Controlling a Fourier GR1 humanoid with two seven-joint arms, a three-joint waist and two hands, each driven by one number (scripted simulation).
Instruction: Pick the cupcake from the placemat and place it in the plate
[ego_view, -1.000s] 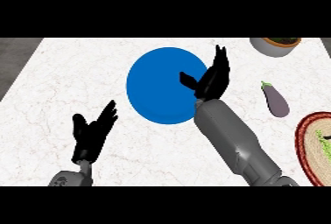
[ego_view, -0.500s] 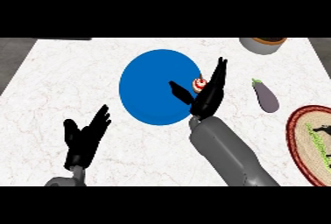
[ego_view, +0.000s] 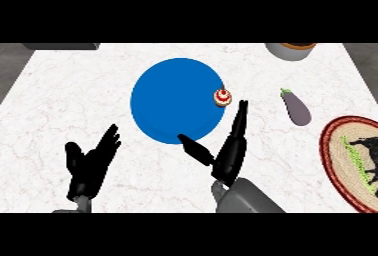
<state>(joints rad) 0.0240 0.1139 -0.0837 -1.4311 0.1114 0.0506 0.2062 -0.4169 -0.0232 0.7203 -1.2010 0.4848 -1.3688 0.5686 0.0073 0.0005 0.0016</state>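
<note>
Drawn back lower than before, off the cupcake (ego_view: 222, 97). At the left, resting left hand (ego_view: 90, 167), fingers spread and up. Then blue plate (ego_view: 166, 100), with cupcake sitting at its right rim, held by nothing. Just below, nearer right hand (ego_view: 227, 152), fingers straight, thumb out, tips pointing up beside it.

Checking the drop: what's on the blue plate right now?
Only the cupcake, at the right edge of the plate. The thumb of the right hand covers a bit of the near rim.
</note>
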